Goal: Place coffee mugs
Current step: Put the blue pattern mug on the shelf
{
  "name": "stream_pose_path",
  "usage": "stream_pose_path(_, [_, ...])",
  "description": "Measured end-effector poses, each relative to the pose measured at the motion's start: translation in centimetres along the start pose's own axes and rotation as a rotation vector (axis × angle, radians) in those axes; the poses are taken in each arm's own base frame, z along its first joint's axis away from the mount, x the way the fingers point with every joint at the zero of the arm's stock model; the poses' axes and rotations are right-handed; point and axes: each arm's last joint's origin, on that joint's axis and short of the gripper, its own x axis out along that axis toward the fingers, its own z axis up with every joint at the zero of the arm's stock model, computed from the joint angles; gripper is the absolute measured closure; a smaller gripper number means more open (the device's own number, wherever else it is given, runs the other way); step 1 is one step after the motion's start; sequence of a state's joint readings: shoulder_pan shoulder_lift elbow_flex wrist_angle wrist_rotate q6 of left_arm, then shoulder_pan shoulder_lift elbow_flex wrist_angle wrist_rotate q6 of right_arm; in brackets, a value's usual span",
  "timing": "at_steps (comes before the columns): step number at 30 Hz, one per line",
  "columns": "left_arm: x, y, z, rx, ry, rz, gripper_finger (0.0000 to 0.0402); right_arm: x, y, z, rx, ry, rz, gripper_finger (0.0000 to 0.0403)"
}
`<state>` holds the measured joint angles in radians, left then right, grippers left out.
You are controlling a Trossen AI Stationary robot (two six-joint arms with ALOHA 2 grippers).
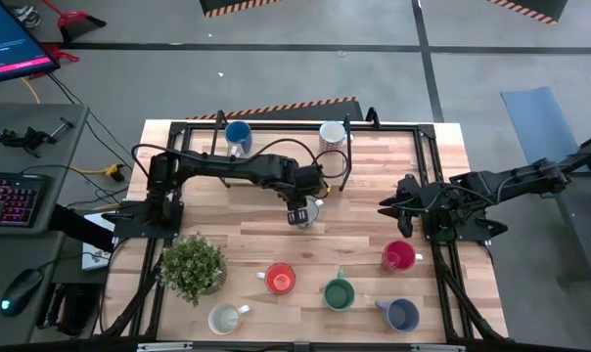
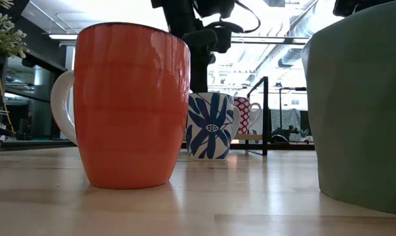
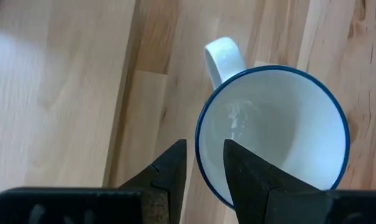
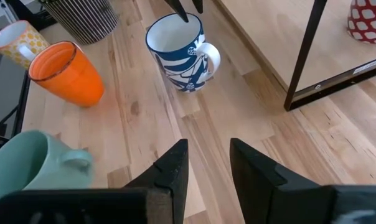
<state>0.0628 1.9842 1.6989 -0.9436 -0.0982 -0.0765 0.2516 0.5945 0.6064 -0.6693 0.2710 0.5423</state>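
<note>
The blue-flowered white mug (image 1: 307,211) stands upright mid-table — the left gripper (image 3: 204,163) straddles its rim, jaws narrowly parted, one finger inside, one outside. The right gripper (image 4: 208,163) hovers near the red mug (image 1: 398,256), slightly open, empty.

Blue-flowered mug (image 1: 308,212): largely covered by the left gripper (image 1: 298,214) in the high view; rim partly hidden by the gripper in the left wrist view.
Green mug (image 2: 362,105): cut off at the top and right edges of the low view; handle not seen.
Orange mug (image 2: 129,105): handle partly hidden behind the body in the low view.
Red-patterned mug (image 4: 370,18): cut off at the edge of the right wrist view.
Potted plant (image 2: 2,29): only a few leaves shown at the low view's edge.
</note>
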Motion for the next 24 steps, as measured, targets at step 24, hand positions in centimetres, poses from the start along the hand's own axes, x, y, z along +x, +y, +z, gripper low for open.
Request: stream_pose_path(24, [2.8,-0.2,0.7,0.030,-0.011,-0.003,0.0309,0.0,0.1,-0.1,0.017,0.025,0.027,0.0304])
